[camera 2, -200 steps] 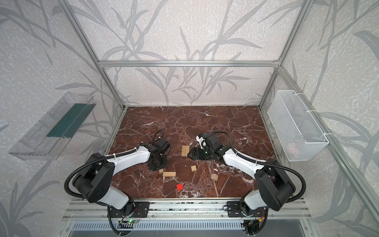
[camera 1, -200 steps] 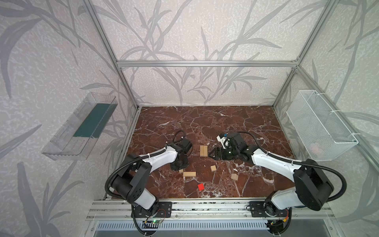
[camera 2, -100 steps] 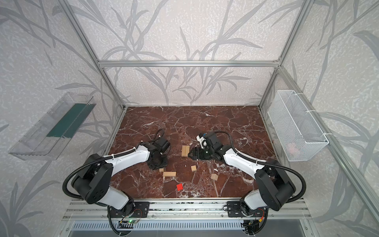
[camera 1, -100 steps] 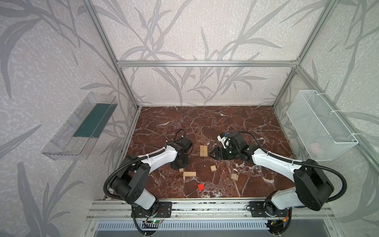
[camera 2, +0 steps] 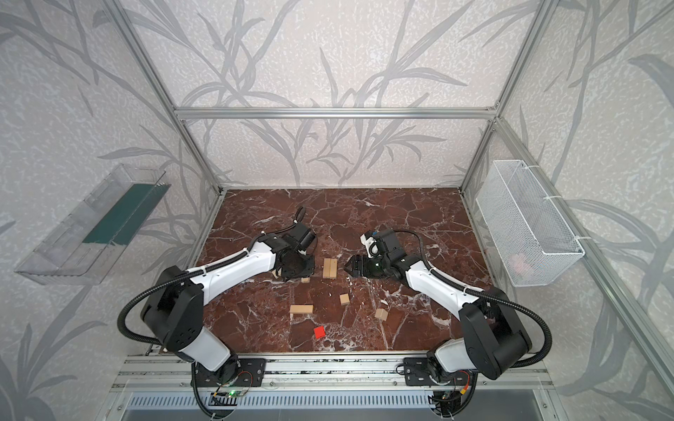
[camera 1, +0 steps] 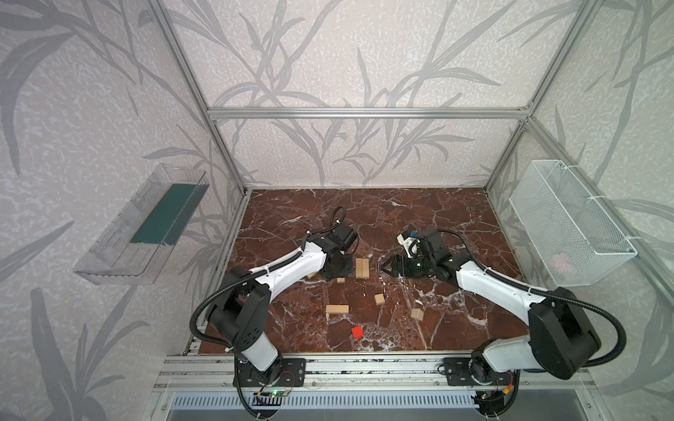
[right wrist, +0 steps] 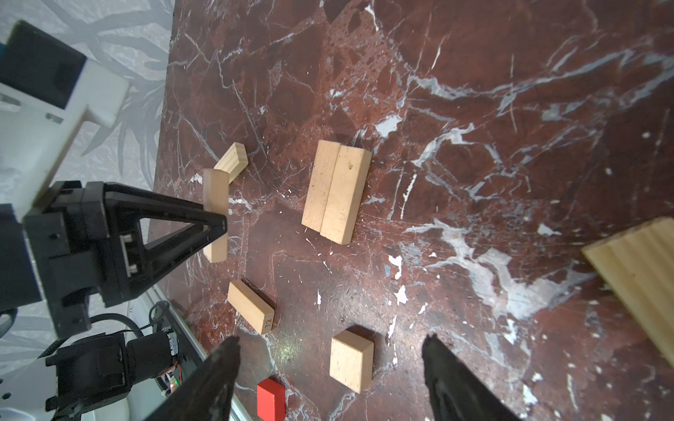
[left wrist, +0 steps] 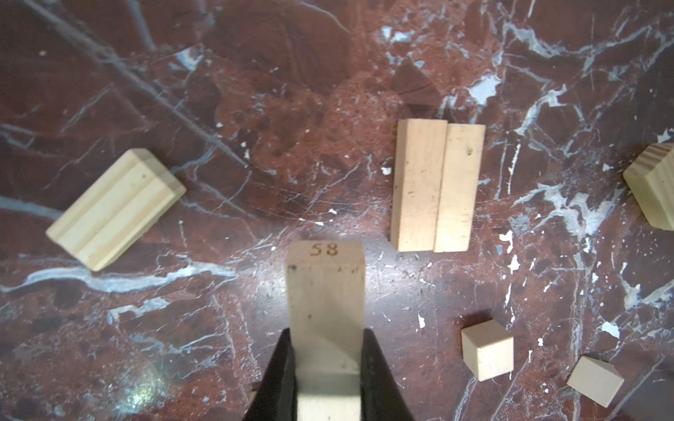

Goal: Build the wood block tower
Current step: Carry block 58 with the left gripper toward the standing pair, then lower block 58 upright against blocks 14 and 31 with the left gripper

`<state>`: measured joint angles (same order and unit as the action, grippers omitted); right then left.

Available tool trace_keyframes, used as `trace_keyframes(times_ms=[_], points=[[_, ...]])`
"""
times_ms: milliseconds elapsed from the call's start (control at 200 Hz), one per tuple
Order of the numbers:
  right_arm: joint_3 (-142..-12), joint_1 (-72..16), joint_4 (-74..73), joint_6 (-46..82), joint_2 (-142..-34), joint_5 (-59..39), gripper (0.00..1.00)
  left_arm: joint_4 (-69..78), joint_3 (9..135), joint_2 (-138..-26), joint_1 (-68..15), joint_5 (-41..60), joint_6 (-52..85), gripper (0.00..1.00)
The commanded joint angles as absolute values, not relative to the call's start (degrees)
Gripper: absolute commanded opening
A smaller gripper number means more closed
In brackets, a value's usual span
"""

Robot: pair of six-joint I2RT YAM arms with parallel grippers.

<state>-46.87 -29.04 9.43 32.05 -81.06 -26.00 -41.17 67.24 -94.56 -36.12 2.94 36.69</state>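
Our left claw (left wrist: 326, 333) clamps one pale oblong wooden bar (left wrist: 324, 288) stamped "58"; our right claw (right wrist: 331, 342) gapes empty. We count six such bars, a touching pair (camera 1: 362, 268) lying between the claws, two small pale wooden cubes (camera 1: 379, 299) and one small red cube (camera 1: 357, 332) nearer, on a red-brown marble tabletop (camera 1: 419, 215) inside leaf-patterned walls (camera 1: 364, 153).

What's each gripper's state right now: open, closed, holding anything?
Left gripper: closed on a pale wooden bar marked 58.
Right gripper: open, holding nothing.
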Motion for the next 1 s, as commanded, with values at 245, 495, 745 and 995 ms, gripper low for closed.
trace_keyframes(times_ms=[245,495,745,995], points=[[-46.81,-27.77,11.08,31.29,-78.14,-25.82,0.78,-44.51,77.88,-104.64,-38.06,4.33,32.72,0.14],[-46.43,-27.6,10.72,31.64,-78.05,-25.61,0.78,-45.51,82.44,-109.23,-38.76,2.9,33.04,0.15],[-45.82,-27.16,10.02,32.34,-77.7,-25.84,0.78,-48.29,87.39,-113.24,-39.45,1.59,32.24,0.15],[-45.26,-26.55,10.06,32.26,-76.9,-25.84,0.78,-49.57,88.51,-114.96,-39.98,1.12,32.78,0.15]])
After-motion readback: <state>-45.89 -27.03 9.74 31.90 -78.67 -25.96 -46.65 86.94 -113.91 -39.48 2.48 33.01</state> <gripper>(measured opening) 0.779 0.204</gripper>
